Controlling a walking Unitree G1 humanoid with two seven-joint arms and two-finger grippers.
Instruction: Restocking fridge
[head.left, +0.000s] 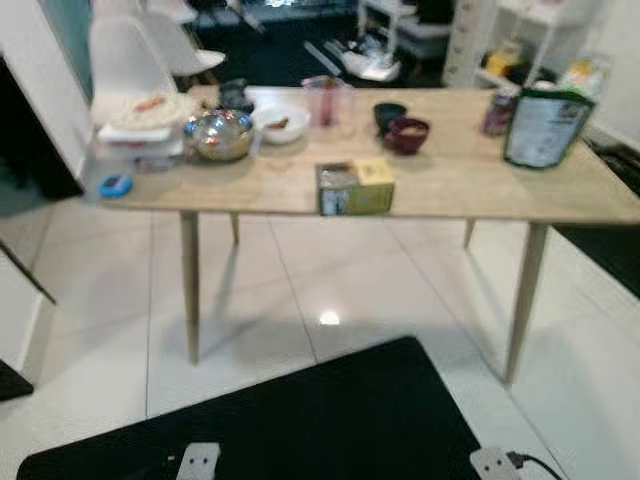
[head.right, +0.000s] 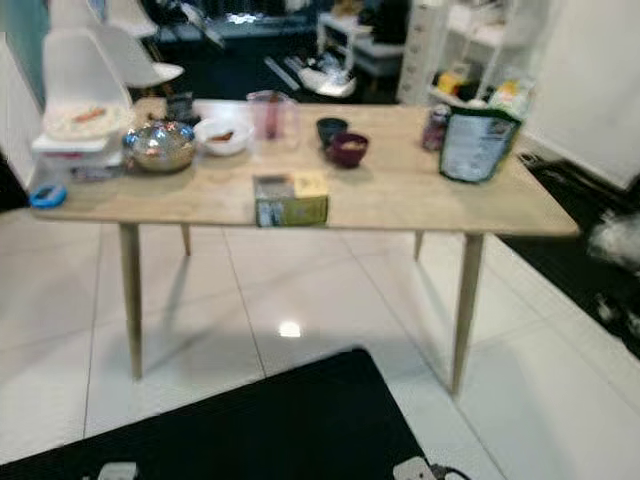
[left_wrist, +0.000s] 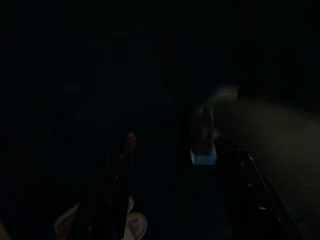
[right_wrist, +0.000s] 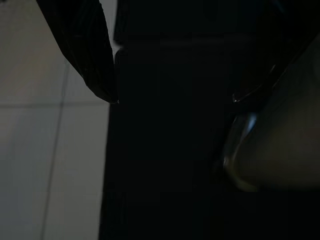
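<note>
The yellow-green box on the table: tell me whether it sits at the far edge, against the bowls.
No, the yellow-green box stands at the near edge of the table, apart from the dark red bowl behind it.

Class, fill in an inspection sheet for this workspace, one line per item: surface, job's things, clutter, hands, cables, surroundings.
Surface: wooden table on slim legs.
Job's things: small box at near edge; green pouch upright on the right; maroon bowl; steel bowl.
Clutter: blue timer at left corner.
Hands: left hand and right hand open, hanging idle.
Cables: black cable on the floor.
Surroundings: white chair, black mat, white tiles.
</note>
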